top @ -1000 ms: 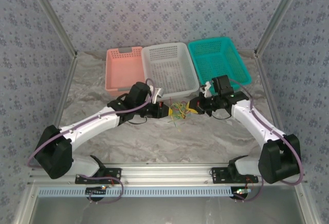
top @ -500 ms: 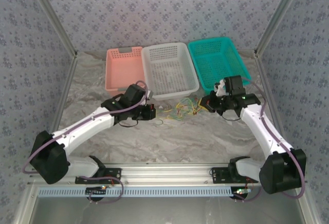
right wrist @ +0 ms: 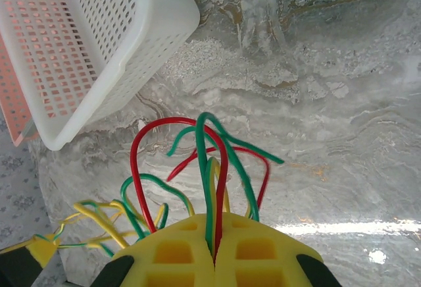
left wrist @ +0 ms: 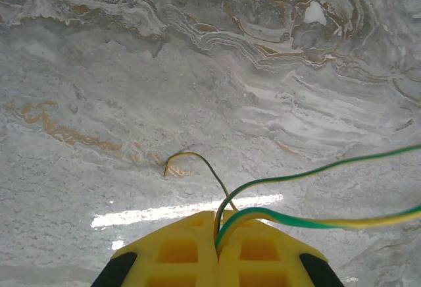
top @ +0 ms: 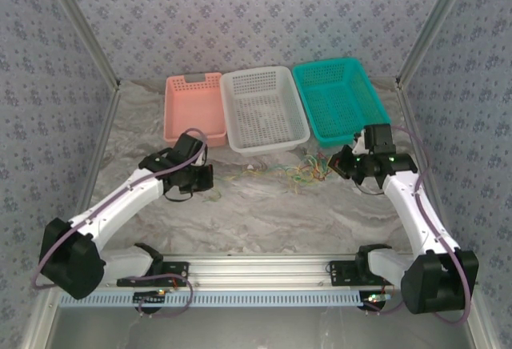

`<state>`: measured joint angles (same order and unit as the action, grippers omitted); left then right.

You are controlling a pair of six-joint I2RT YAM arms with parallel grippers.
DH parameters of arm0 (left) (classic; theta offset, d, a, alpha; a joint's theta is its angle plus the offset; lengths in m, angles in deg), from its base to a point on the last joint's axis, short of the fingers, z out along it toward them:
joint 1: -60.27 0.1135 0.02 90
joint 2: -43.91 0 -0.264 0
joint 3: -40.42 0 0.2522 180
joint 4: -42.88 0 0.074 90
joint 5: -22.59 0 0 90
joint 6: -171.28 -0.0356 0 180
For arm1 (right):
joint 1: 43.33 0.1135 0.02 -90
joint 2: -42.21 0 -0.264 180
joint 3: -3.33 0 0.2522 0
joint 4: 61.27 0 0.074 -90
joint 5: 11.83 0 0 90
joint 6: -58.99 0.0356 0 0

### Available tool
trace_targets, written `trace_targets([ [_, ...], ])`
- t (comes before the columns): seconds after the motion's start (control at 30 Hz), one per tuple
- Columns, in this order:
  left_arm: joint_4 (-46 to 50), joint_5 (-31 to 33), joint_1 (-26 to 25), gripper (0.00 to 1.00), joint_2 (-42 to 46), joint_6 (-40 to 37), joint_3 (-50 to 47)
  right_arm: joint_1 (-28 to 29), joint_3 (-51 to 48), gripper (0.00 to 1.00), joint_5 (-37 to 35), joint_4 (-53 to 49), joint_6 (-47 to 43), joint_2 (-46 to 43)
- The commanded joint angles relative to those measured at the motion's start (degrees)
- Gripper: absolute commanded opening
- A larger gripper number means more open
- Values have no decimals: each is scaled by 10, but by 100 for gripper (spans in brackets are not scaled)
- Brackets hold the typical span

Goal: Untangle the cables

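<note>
On the marble-patterned table (top: 264,217), just in front of three baskets, the cables (top: 300,171) lie as a loose bunch of thin, bendy wires strung between two robot arms. At the left, the left gripper (top: 210,179) is pressed together on one end of the bunch. Its wrist camera shows the left gripper (left wrist: 217,220) with blocky yellow fingers (left wrist: 177,251) squeezed on green-and-yellow striped cables (left wrist: 316,172) that curve up and run off the right edge of that view; a thinner dark-and-yellow end curls onto the table. At the right, the right gripper (top: 342,161) is likewise clamped on the bunch. Seen from its wrist, the right gripper (right wrist: 214,228) pinches red, green and yellow cables (right wrist: 210,149) that arch upward in hoops, with more yellow and green strands trailing to the lower left. How the wire ends sit between either pair of fingers is hidden. From above, the single strands are too fine to tell apart. Behind the bunch stand a perforated white basket (top: 262,137), a pink basket (top: 192,85) and a teal basket (top: 332,67), all of slotted plastic.
</note>
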<state>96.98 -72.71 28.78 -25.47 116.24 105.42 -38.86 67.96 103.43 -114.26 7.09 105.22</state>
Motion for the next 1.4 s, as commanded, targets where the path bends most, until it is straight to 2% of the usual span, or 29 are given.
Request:
trace_targets([
  [0.0,7,-13,5,0,17,-6,-9,0,-18,0,-17,-7,-5,-3],
  [0.17,3,-18,12,0,28,-2,-3,-1,-46,0,-26,5,-1,-3],
  [0.3,-24,-51,12,0,30,4,-2,0,-58,0,-10,21,1,6],
  [0.37,-26,-43,12,0,28,7,2,-1,-62,0,-11,21,0,8],
  [0.43,5,-9,12,0,22,8,11,-8,-67,0,-17,18,-1,10],
  [0.53,21,-1,12,0,16,-3,18,-21,-84,9,-6,33,10,13],
  [0.77,-46,-66,9,0,6,17,-8,-10,-119,22,29,106,50,48],
  [0.93,-68,-76,6,0,3,27,-23,3,-123,7,18,104,48,50],
  [1.03,-66,-76,6,0,9,23,-22,4,-122,6,6,93,41,43],
  [1.2,-80,-92,6,0,20,19,-24,16,-102,11,-22,67,31,14],
  [1.37,-117,-112,0,0,31,19,-31,85,-56,25,-77,38,63,-33],
])
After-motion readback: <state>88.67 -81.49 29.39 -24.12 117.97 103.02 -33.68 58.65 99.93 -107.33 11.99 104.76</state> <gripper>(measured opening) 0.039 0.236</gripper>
